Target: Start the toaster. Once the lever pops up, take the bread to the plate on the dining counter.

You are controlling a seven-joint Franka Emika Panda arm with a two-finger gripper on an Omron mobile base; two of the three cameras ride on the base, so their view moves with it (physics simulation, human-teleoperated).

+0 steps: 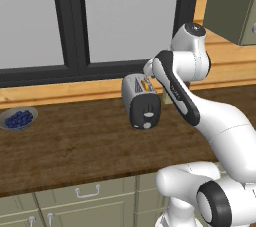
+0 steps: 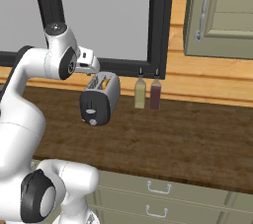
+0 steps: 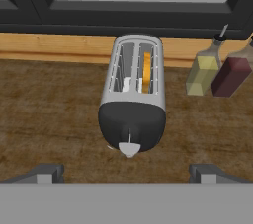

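One toaster (image 3: 132, 94) on the tabletop (image 3: 49, 109), one bread slice (image 3: 146, 72) in its right slot; two bottles (image 3: 217, 72) beside. Claw (image 3: 127, 172) spread apart, empty.

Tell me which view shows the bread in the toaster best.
Hand view: it looks down into the toaster's slots, and the bread stands clear in the right-hand one. Both base views show it as an orange sliver at the toaster's top, with the arm crowding in beside it.

Toaster (image 1: 141, 100) beside white arm (image 1: 200, 106)
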